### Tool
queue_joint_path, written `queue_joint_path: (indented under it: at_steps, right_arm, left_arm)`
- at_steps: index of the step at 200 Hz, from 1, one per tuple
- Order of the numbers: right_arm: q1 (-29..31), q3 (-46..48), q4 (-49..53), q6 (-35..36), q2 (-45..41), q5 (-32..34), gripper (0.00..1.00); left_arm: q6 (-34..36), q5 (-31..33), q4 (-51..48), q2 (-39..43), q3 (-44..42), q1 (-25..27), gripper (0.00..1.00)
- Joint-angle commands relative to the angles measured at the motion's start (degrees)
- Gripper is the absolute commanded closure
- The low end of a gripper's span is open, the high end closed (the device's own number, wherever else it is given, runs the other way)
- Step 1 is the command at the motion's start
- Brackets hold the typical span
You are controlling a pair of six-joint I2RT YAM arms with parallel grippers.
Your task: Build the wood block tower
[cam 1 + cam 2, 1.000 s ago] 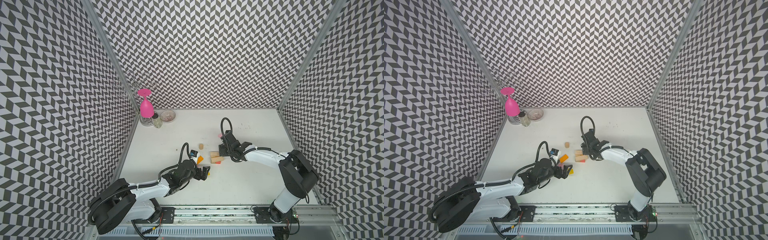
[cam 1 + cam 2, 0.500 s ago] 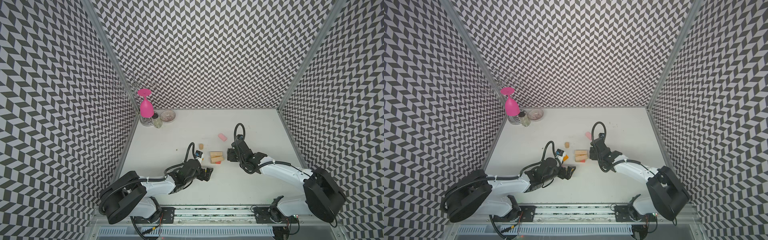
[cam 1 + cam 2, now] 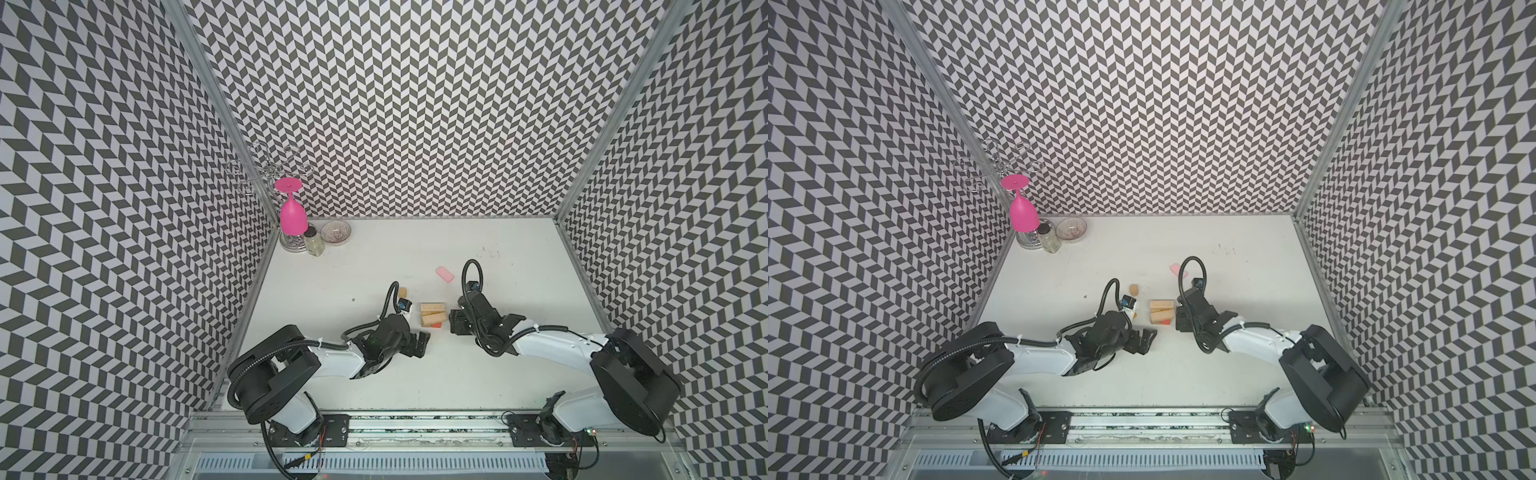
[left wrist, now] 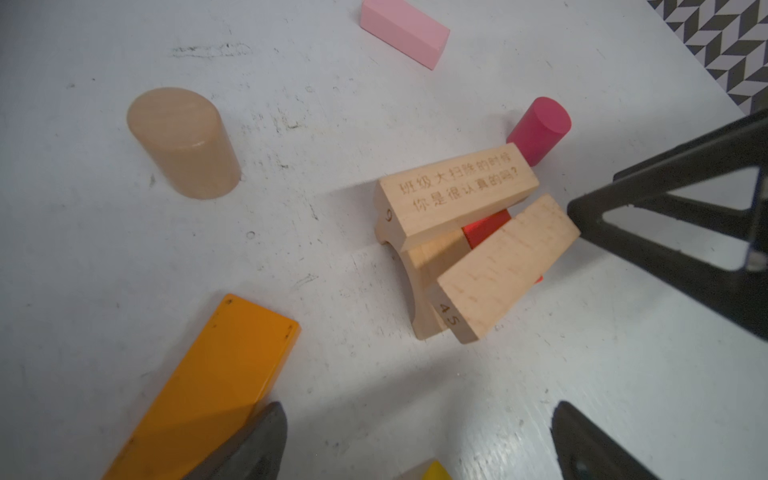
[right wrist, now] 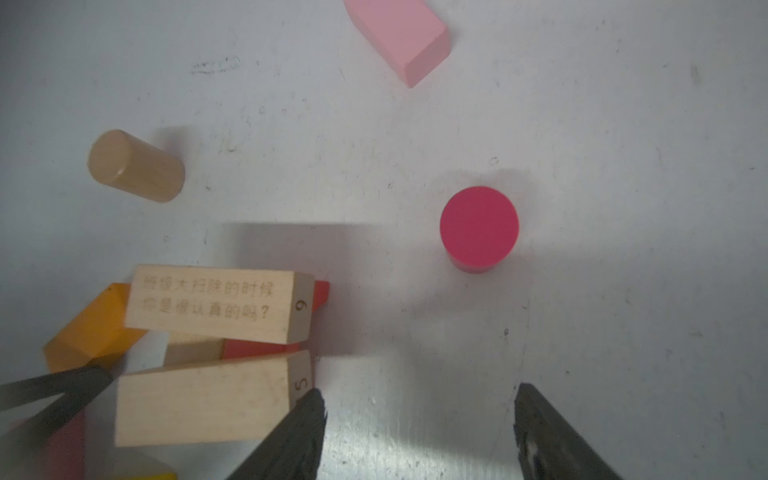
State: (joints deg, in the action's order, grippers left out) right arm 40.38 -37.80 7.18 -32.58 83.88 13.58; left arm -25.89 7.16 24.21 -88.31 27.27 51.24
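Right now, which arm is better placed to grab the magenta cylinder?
Probably right: the open right gripper faces the cylinder, bare table between; the pile blocks the left gripper.

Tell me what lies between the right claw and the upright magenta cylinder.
Only bare white table, seen in the right wrist view: the open right claw faces the magenta cylinder across it, the tan bars off to one side.

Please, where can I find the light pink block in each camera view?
In a top view: the light pink block lies alone, beside the right arm's cable loop.
In a top view: the block is partly behind that cable.
Left wrist: the block lies beyond the magenta cylinder.
Right wrist: the block lies beyond that cylinder.
Shared landmark: the engraved tan bar.
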Motion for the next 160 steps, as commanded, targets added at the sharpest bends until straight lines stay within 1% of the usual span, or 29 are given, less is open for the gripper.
queue_joint_path:
  at_steps: [1,97,160]
  right_arm:
    - [0.5,-1.8,-2.8,-0.3,1.6,0.1,0.29]
    - [0.8,-2.2,-2.5,-0.4,1.6,0.3,0.29]
    - [1.3,-2.1,-2.2,-0.5,1.2,0.2,0.29]
  left_arm:
    - [-1.0,3.0,0.3,-0.5,1.5,0.1,0.0]
    - [-0.7,7.5,-2.8,-3.1,4.6,-1.3,0.0]
    - [-0.6,8.1,-3.2,-3.1,5.2,-1.8,0.0]
